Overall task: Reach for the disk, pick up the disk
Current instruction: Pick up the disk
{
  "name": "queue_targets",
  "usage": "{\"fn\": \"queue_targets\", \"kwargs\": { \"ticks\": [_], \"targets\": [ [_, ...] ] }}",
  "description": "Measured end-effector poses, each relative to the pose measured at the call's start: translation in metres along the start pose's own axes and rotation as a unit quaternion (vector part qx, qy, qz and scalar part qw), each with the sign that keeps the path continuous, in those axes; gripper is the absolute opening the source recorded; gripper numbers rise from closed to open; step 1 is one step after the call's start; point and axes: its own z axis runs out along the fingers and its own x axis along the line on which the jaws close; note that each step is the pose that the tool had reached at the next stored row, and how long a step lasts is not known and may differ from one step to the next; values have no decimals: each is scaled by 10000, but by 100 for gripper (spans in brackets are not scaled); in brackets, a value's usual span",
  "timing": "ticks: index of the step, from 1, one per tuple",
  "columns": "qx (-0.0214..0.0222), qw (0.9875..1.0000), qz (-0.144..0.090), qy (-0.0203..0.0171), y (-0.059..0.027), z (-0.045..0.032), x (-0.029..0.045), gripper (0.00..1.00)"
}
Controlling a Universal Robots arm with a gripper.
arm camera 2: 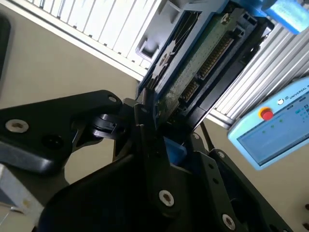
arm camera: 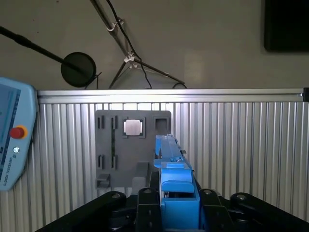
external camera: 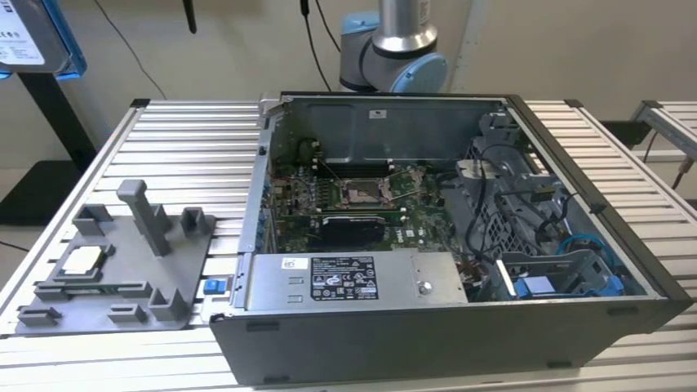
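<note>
Exterior view, where do we have the disk [external camera: 33,37]?

High at that view's left edge, clear of the table [external camera: 175,139]. White label faces us, blue frame round it. Case [external camera: 436,245] sits open on the table; grey plate [external camera: 120,269] w/ posts lies beside it.

And the wrist cams?

Second wrist view gives us the other side: green board & pin connector. Black fingers [arm camera 2: 145,128] are clamped on the disk, so we call the gripper [arm camera 2: 166,128] closed on it. First wrist view has it edge-on, glossy blue plastic, w/ ribbed metal table, plate & square silver chip [arm camera: 133,127] behind.
</note>
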Motion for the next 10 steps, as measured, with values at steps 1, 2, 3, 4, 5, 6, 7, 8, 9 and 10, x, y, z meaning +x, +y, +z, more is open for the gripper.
{"fn": "queue_targets", "kwargs": {
  "ticks": [1, 2, 3, 4, 5, 6, 7, 8, 9, 10],
  "targets": [
    [0, 10000, 0, 0, 0, 0, 0, 0],
    [0, 10000, 0, 0, 0, 0, 0, 0],
    [0, 10000, 0, 0, 0, 0, 0, 0],
    [0, 10000, 0, 0, 0, 0, 0, 0],
    [0, 10000, 0, 0, 0, 0, 0, 0],
    [0, 10000, 0, -1, -1, 0, 0, 0],
    [0, 10000, 0, -1, -7, 0, 0, 0],
    [0, 10000, -1, 0, -16, 0, 0, 0],
    [-1, 10000, -1, 0, -28, 0, 0, 0],
    [0, 10000, 0, 0, -45, 0, -1, 0]
  ]
}}
